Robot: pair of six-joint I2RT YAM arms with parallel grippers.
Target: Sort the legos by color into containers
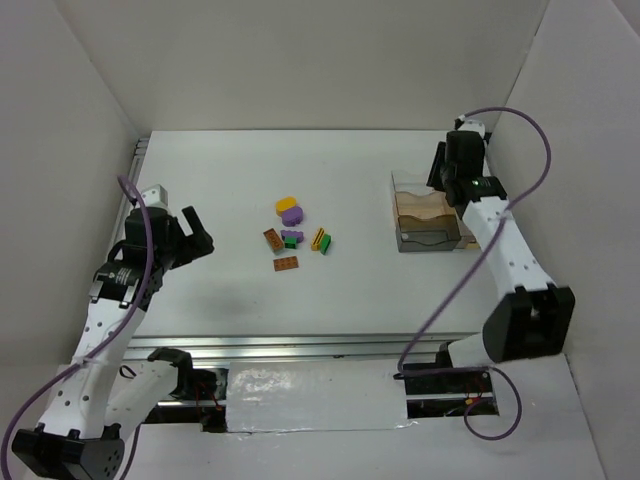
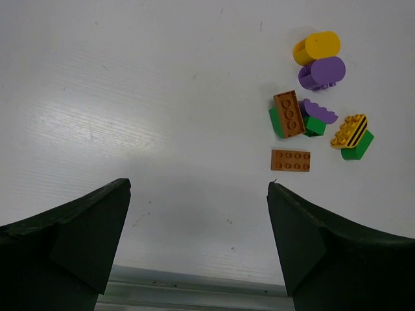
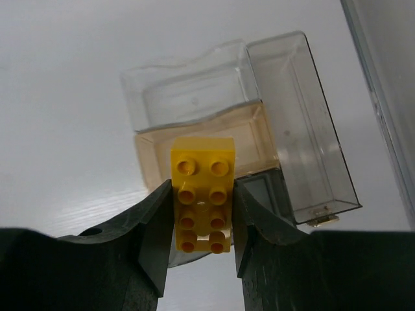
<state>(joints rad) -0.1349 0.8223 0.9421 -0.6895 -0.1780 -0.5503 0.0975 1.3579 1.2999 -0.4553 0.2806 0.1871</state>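
Right wrist view: you see your right end effector (image 3: 202, 210) closed narrow on a yellow brick (image 3: 202, 162), with one finger against each long side.
Yellow brick: it is a two-by-four piece with its studs facing the camera. It is held off the tabletop (image 3: 58, 116) directly over the containers (image 3: 194, 97), and its free end overlaps the amber-tinted container.
Containers: you are looking at several small containers grouped together. There is a clear one, an amber-tinted one next to it, a long clear one along one side and a greyish one nearest the fingers.
Top external view: the containers sit on the right part of the tabletop, and your right end effector hangs above their far right corner.
Loose legos (image 2: 316, 125): they lie in one cluster on the tabletop, left of the containers and well apart from them.
Cluster, far part: a yellow rounded piece (image 2: 316, 47) touches a purple rounded piece (image 2: 322, 71).
Cluster, middle: an orange-brown brick (image 2: 289, 112) lies tilted across a green one, with a purple piece (image 2: 319, 110) just beside it.
Cluster, side nearest the containers: a yellow striped brick (image 2: 350, 131) rests on a green brick (image 2: 360, 148).
Cluster, near edge: an orange-brown flat plate (image 2: 290, 160) lies alone, studs up.
Left end effector (image 2: 198, 188): its jaws are spread wide and hold nothing. It hovers beyond the cluster on the side away from the containers, touching no piece.
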